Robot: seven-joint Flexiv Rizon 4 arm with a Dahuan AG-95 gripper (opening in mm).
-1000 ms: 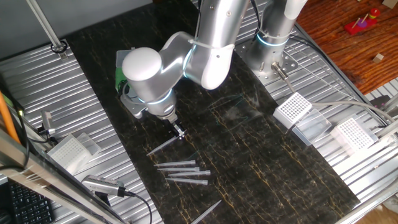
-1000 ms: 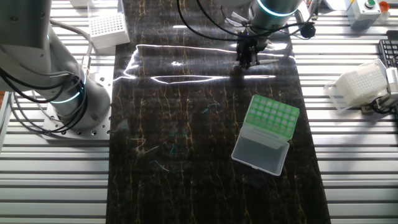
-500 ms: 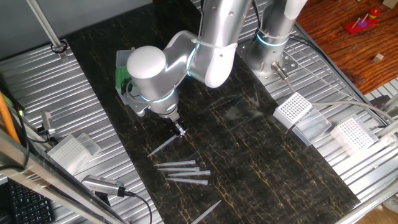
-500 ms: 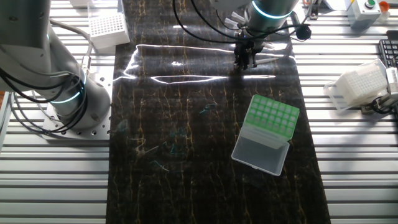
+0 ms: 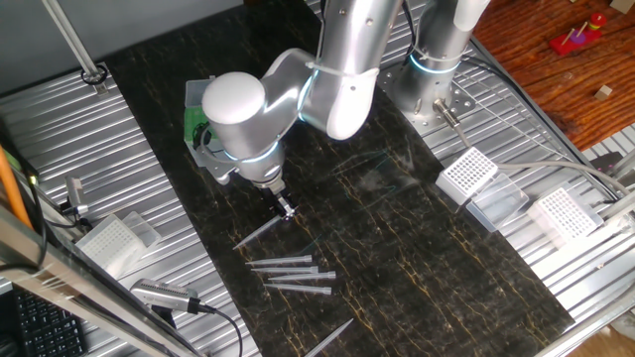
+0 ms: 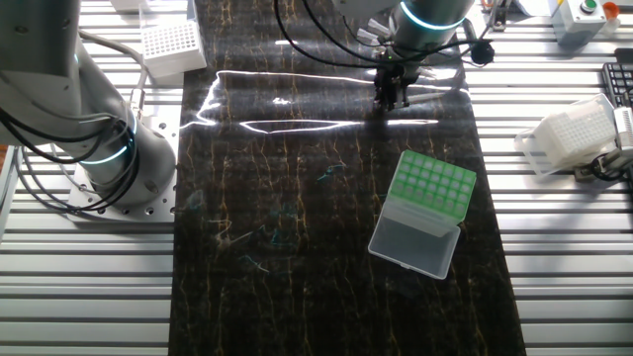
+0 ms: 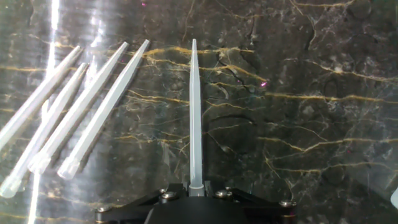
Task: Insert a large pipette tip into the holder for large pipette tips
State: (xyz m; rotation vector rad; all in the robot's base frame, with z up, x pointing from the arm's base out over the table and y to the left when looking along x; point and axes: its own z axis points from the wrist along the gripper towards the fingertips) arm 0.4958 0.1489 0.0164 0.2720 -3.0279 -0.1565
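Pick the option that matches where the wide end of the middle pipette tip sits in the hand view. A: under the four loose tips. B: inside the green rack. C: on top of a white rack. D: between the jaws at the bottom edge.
D: in the hand view the large pipette tip has its wide end between the jaws of the gripper, its point running up over the dark marbled surface.

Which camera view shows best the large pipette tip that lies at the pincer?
The hand view: the large pipette tip fills it end to end. One fixed view shows it small below the pincer; in the other, it shows faintly to the right of the pincer.
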